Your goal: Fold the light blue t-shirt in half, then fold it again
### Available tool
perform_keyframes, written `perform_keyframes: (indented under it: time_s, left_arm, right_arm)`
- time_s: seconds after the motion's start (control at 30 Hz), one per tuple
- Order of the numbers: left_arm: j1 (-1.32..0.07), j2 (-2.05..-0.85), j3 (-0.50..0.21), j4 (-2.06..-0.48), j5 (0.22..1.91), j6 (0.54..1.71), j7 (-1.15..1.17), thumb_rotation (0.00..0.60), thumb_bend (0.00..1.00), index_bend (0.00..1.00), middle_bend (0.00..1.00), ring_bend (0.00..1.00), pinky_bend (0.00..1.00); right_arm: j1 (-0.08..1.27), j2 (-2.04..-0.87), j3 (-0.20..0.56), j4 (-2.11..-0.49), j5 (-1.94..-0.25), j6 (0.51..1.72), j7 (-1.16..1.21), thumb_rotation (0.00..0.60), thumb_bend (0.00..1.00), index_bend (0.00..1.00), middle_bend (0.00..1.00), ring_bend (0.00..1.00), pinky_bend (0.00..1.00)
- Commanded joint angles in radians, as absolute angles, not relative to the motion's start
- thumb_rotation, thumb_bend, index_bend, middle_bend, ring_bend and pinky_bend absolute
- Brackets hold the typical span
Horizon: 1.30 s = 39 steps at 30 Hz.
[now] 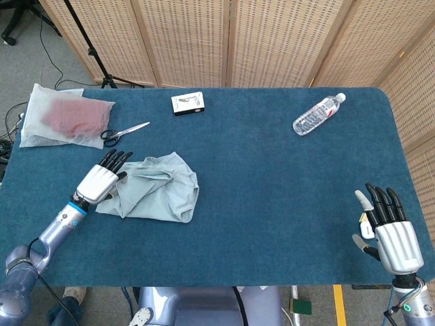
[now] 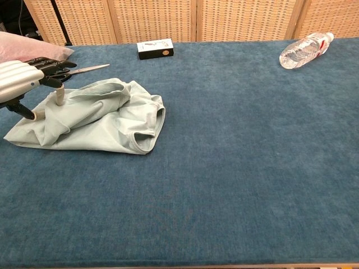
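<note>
The light blue t-shirt (image 1: 155, 187) (image 2: 98, 117) lies crumpled on the left part of the blue table, sleeves and hem bunched. My left hand (image 1: 101, 181) (image 2: 25, 84) hovers over the shirt's left edge with its fingers spread, and one fingertip touches the cloth. It grips nothing. My right hand (image 1: 387, 228) stays open near the table's front right corner, far from the shirt; the chest view does not show it.
Scissors (image 1: 126, 130) (image 2: 76, 70) lie just behind the shirt. A plastic bag with red cloth (image 1: 66, 119) sits at the far left. A small black-and-white box (image 1: 187, 103) (image 2: 155, 49) and a water bottle (image 1: 317, 113) (image 2: 303, 49) lie along the back.
</note>
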<state>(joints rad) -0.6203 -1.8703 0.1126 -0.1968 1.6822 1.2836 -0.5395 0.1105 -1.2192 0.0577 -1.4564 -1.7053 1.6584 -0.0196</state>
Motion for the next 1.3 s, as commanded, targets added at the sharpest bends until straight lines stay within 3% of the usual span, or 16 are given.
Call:
perform_keyframes:
  time_s: [0.03,0.4,0.73,0.97,1.3]
  left_arm:
    - [-0.621,-1.872,0.113,-0.196,1.682,1.284,-0.538,0.600,0.37,0.56,0.00,0.00,0.00]
    - [-0.621,-1.873,0.116,-0.197,1.680,1.285,-0.539,0.600,0.56,0.62,0.00,0.00,0.00]
    - [-0.618,-1.871,0.116,-0.194,1.680,1.321,-0.543,0.600,0.58,0.67,0.00,0.00,0.00]
    - [-0.621,-1.858,0.130,-0.176,1.706,1.452,-0.470,0.600,0.58,0.68,0.00,0.00,0.00]
    - [-0.636,-1.847,0.213,-0.160,1.807,1.632,-0.283,0.600,0.58,0.68,0.00,0.00,0.00]
  right_arm:
    - [0.110,-1.219,0.058,-1.457,-1.705,1.659,-0.019,0.600,0.00,0.00,0.00,0.00,0.00]
    - [0.110,-1.218,0.057,-1.457,-1.707,1.660,-0.017,0.600,0.00,0.00,0.00,0.00,0.00]
    - [0.109,-1.217,0.057,-1.459,-1.707,1.662,-0.016,0.600,0.00,0.00,0.00,0.00,0.00]
    - [0.109,-1.217,0.056,-1.460,-1.709,1.661,-0.017,0.600,0.00,0.00,0.00,0.00,0.00]
    - [0.107,-1.217,0.051,-1.465,-1.716,1.664,-0.023,0.600,0.00,0.00,0.00,0.00,0.00]
